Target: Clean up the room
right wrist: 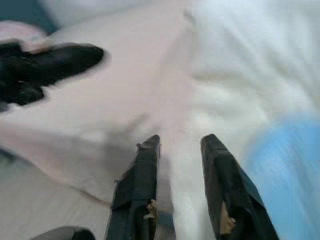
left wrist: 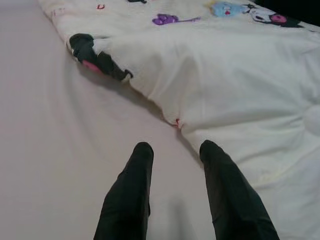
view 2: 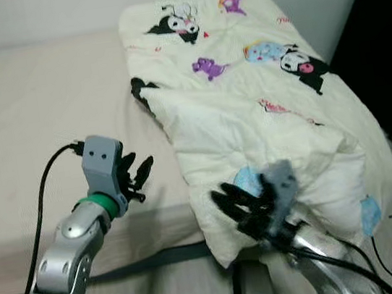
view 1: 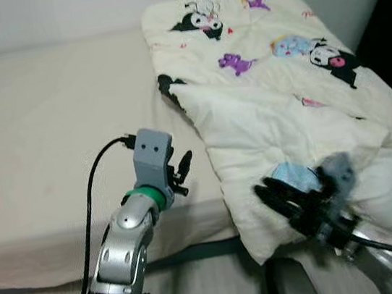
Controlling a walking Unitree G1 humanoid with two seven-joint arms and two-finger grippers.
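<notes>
Now right hand (view 2: 252, 208) spread at quilt (view 1: 278, 106) edge; left hand (view 1: 182, 171) spread over bed (view 1: 49, 138).

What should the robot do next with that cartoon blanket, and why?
Probably close the right gripper on the blanket. Its open fingers sit right at the blanket's near edge, which hangs over the bed. The left gripper hovers open over the bare sheet beside the blanket, touching nothing.

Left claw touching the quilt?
Apart. The left wrist view shows bare sheet between the left claw and the quilt edge.
</notes>
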